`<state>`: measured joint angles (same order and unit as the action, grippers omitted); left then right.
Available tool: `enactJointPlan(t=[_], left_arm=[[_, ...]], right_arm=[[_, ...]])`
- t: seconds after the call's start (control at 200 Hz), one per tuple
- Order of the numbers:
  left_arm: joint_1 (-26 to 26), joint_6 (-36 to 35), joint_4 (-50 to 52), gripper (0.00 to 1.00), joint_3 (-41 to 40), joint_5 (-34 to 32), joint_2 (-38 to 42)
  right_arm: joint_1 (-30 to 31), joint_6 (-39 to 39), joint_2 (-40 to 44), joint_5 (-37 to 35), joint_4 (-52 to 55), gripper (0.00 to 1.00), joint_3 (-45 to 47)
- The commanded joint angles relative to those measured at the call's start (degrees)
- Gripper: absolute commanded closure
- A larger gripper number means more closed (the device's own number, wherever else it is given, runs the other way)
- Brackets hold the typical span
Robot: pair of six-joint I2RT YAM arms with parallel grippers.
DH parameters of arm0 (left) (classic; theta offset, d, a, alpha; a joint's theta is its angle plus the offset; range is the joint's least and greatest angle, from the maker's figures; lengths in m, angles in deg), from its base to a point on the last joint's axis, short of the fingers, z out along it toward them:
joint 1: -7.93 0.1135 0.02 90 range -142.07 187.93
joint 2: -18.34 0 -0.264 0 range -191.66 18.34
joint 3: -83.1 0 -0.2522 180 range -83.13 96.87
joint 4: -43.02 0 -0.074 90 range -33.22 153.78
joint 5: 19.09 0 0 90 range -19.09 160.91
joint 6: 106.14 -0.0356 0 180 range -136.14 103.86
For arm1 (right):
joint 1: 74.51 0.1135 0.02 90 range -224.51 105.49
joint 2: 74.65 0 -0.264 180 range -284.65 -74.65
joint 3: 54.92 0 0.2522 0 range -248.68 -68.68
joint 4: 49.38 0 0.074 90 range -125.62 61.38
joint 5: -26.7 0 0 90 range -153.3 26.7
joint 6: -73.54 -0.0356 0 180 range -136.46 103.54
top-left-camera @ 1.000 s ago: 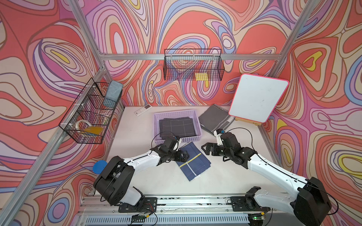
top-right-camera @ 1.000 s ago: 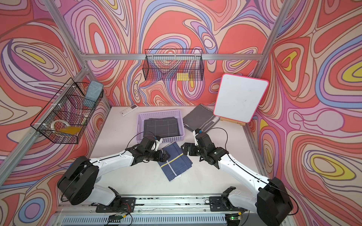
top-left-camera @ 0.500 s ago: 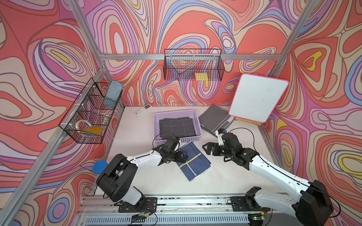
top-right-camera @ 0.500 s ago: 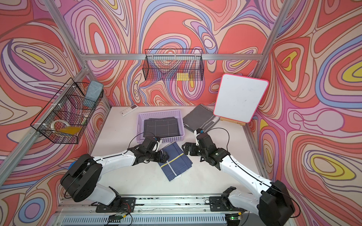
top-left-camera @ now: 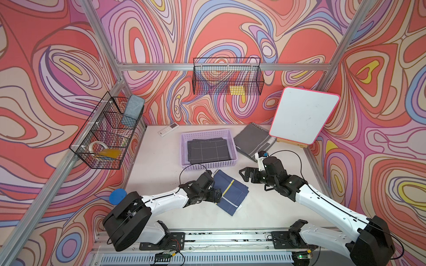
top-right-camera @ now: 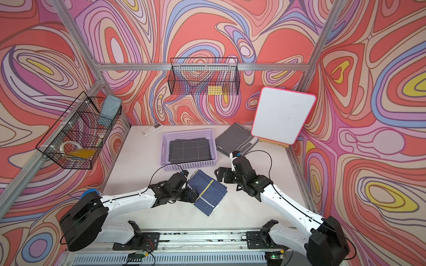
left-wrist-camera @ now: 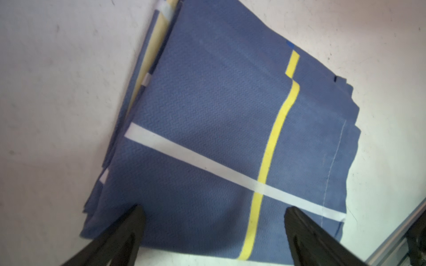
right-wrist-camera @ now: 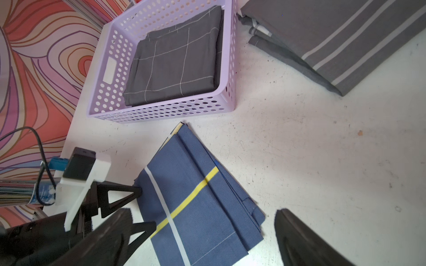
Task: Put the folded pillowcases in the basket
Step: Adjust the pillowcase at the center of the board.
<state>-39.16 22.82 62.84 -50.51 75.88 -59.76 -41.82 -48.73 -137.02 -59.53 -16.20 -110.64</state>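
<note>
I see the basket (top-left-camera: 208, 164) already holding a dark checked cloth (top-left-camera: 208, 150). The blue folded pillowcase (top-left-camera: 230, 192) lies flat on the table just in front of the basket, outside it (so I judge the main job not yet done). My left gripper (left-wrist-camera: 214, 214) stands wide open over one pillowcase edge, pinching nothing. The right gripper (top-left-camera: 244, 175) hangs open and empty off the basket's front corner. Grasp, lift and placement remain.
</note>
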Motion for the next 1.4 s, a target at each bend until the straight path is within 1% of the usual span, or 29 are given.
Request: enactJointPlan(t=[0.0, 0.125, 0.22, 0.325, 0.461, 0.641, 0.716, 0.801, 0.891, 0.976, 1.036, 1.147, 1.222, 1.337, 1.397], left_arm=[[-4.45, 7.36, 7.71, 0.01, -2.56, -0.37, -0.74], [-9.21, 11.4, 8.18, 0.01, -2.56, -1.11, -0.21], [-12.58, 13.9, 6.88, 0.01, -2.56, -0.56, 0.36], [-16.26, 14.31, 5.17, 0.01, -1.31, -0.58, 0.81], [-17.33, 13.98, 4.32, 0.01, 0.43, -0.35, 1.36], [-17.16, 12.93, 8.52, 0.01, 2.18, -7.71, 7.45], [-16.47, 12.15, 12.65, 0.01, 3.98, -10.79, 9.46], [-14.56, 10.19, 14.98, 0.01, 5.37, -12.2, 10.74], [-10.65, 8.03, 15.76, 0.01, 5.64, -11.57, 11.22], [-7.01, 5.93, 16.13, 0.01, 5.86, -11.16, 11.22], [-5.37, 4.25, 15.6, 0.01, 5.88, -11.56, 11.07], [-2.42, 2.12, 14.06, 0.01, 6.14, -10.46, 9.14], [-0.47, 1.31, 12.16, 0.02, 5.93, -8.2, 7.45], [0.29, 0.04, 9.91, 0.07, 6.58, -7.22, 3.96], [0.33, -0.75, 10.42, 0.12, 8.13, -7.26, 1.4]], right_arm=[[0.01, -0.8, 1.7, -2.36, 1.14, 0.02, 1.34], [0.01, -1.71, 3.17, -4.46, 1.78, 0.02, 1.96], [0.0, -3.84, 3.88, -7.81, 4.11, 0.02, 1.78], [-0.06, -5.05, 3.77, -9.16, 7.1, 0.02, 1.13], [0.01, -5.82, 2.16, -8.16, 10.56, 0.02, 0.13], [0.03, -4.85, -1.59, -3.74, 13.35, 0.05, -0.93], [0.01, -4.24, -3.15, -1.32, 13.22, 0.08, -0.94], [0.01, -2.99, -5.15, 0.69, 13.32, 0.11, -1.15], [0.01, -1.72, -7.78, 1.9, 13.19, 0.15, -1.71], [0.01, 0.26, -10.46, 3.75, 13.17, 0.22, -2.72], [0.01, 0.69, -12.51, 3.47, 13.1, 0.24, -3.44], [0.01, 1.26, -16.64, 3.27, 12.89, 0.27, -4.86], [0.06, 1.25, -18.97, 2.51, 12.62, 0.28, -5.65], [0.01, 1.72, -22.29, 2.14, 12.13, 0.33, -6.66], [0.01, 1.86, -23.51, 1.97, 12.06, 0.34, -7.08]])
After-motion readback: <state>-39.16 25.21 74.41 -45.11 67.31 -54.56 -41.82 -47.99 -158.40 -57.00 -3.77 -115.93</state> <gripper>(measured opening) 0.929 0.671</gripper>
